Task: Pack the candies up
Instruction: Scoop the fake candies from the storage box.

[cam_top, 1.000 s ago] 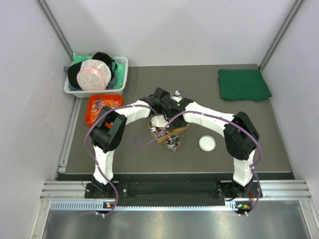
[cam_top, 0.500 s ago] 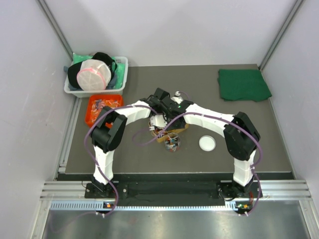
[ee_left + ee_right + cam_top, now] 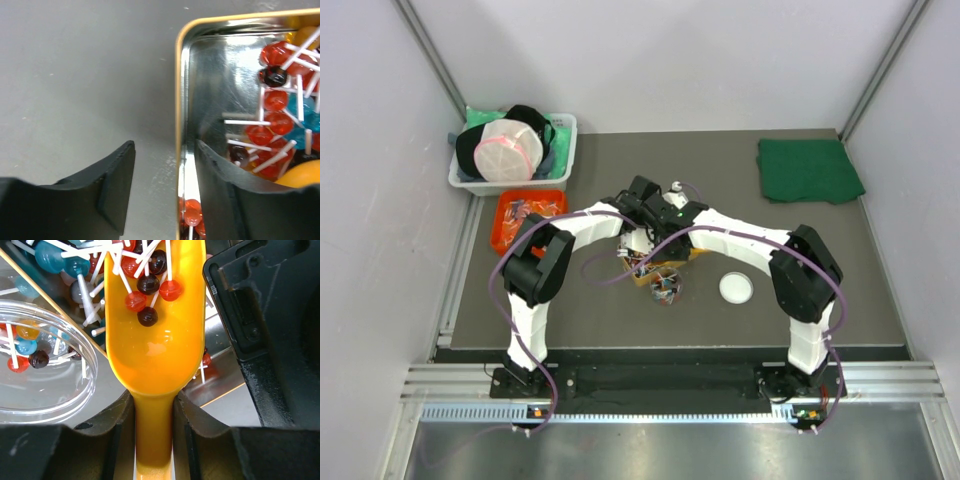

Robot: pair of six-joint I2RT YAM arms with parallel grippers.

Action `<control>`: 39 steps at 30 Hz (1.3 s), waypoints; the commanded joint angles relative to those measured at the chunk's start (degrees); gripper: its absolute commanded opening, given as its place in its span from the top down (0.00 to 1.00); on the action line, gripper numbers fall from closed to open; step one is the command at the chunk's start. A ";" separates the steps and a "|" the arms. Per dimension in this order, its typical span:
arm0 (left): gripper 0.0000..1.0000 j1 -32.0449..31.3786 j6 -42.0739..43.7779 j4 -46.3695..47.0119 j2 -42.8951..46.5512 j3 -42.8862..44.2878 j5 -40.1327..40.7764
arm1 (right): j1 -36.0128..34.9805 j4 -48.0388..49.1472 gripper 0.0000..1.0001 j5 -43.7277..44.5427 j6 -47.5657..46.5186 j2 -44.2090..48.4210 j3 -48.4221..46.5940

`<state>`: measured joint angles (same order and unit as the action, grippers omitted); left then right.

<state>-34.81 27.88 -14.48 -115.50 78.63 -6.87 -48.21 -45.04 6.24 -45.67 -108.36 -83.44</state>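
Since a second ago the left claw [image 3: 165, 146] has let go: its jaws, then pinched shut, now stand apart. From above, both arms sit almost where they were, meeting over the middle of the bench [image 3: 820, 260].

The left claw is open and straddles the side wall of the tin [image 3: 178, 100], one finger outside over bare bench, the other inside close to the shiny wall; a clear gap shows on the outer side. It holds nothing.

The right claw [image 3: 154, 401] is closed on the handle of the orange scoop [image 3: 155, 355], whose bowl carries a few candies [image 3: 148, 300], small ball lollipops on white sticks.

Nearest the arm bases stands the clear jar [image 3: 666, 289] with a few candies in it, the white lid [image 3: 736, 288] off to its right. Just beyond is the tin, holding a heap of red, blue and dark candies. Farther left, the orange tray [image 3: 505, 235] holds more. At the far edge sit the white bin [image 3: 565, 150] and the green cloth [image 3: 808, 170].
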 commanded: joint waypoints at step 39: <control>0.57 -1.23 -6.17 -3.36 -0.78 2.23 -4.20 | 1.97 19.55 1.00 -1.05 8.75 10.09 4.16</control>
<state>-34.89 22.46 -15.07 -115.74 80.49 -9.63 -47.83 -36.29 4.36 -41.17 -104.62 -77.23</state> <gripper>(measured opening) 0.416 0.278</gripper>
